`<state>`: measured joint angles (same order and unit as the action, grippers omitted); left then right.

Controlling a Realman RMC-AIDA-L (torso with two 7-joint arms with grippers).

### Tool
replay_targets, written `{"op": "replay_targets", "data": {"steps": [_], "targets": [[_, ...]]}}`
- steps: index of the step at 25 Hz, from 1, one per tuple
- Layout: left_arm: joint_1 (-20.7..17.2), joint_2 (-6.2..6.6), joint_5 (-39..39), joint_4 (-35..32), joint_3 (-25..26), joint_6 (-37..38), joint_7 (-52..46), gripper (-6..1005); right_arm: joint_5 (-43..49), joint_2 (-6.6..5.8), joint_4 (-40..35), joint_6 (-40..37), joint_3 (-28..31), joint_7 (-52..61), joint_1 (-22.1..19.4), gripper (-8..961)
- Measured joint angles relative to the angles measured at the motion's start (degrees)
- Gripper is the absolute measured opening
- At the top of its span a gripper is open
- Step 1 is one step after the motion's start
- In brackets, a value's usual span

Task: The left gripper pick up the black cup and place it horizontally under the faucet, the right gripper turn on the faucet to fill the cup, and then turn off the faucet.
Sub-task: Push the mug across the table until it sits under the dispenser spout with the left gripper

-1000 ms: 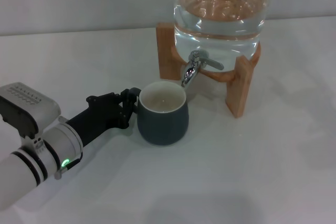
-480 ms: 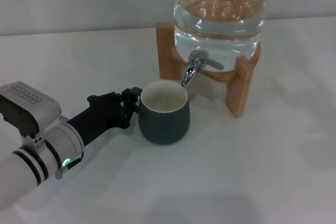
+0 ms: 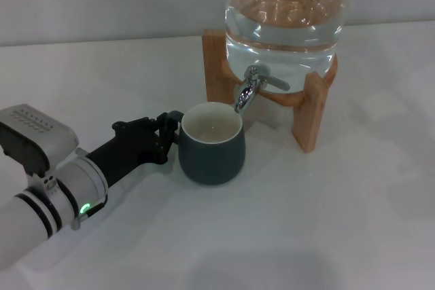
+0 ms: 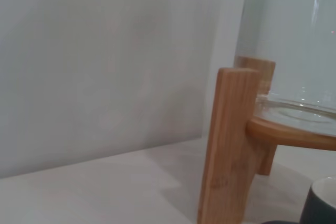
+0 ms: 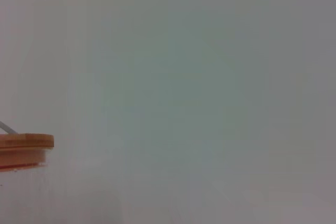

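1. The black cup (image 3: pixel 211 144) stands upright on the white table (image 3: pixel 326 222), its cream inside showing, rim just below the spout of the faucet (image 3: pixel 250 89)
2. The left gripper (image 3: pixel 165 135) lies low on the table at the cup's left side, fingers closed on the cup's handle
3. The faucet juts from a clear glass water jar (image 3: pixel 285 11) resting in a wooden stand (image 3: pixel 309 110)
4. The right gripper is out of view

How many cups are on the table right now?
1. The black cup stands upright on the table, its rim just below the faucet spout, with the left gripper at its handle. None other is visible.
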<state>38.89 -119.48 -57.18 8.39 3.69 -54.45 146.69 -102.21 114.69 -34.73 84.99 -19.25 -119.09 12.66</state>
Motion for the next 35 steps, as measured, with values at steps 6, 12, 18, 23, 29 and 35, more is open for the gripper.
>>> {"op": "replay_targets", "data": {"steps": [6,12,18,23,29,35], "targets": [[0.7,0.05,-0.2,-0.4,0.1,0.4,0.0,124,0.0,0.0,-0.1,0.0,0.0,0.0,0.1,842],[1.3,0.12,-0.2,-0.6,0.1,0.5,0.0,123,0.0,0.0,-0.1,0.0,0.0,0.0,-0.1,842],[1.5,0.19,-0.3,-0.7,0.1,0.7,0.0,123,0.0,0.0,-0.1,0.0,0.0,0.0,-0.1,842],[1.5,0.22,-0.3,-1.2,0.1,0.9,-0.5,123,0.0,0.0,-0.1,0.1,0.0,-0.1,0.0,842],[1.8,0.2,-0.3,-2.0,0.1,0.9,-1.4,122,-0.1,0.0,-0.1,0.3,0.0,-0.1,0.0,842],[2.5,0.07,0.0,-1.4,-0.3,0.9,-1.4,122,-0.1,0.0,0.0,0.4,0.0,-0.2,-0.3,842]]}}
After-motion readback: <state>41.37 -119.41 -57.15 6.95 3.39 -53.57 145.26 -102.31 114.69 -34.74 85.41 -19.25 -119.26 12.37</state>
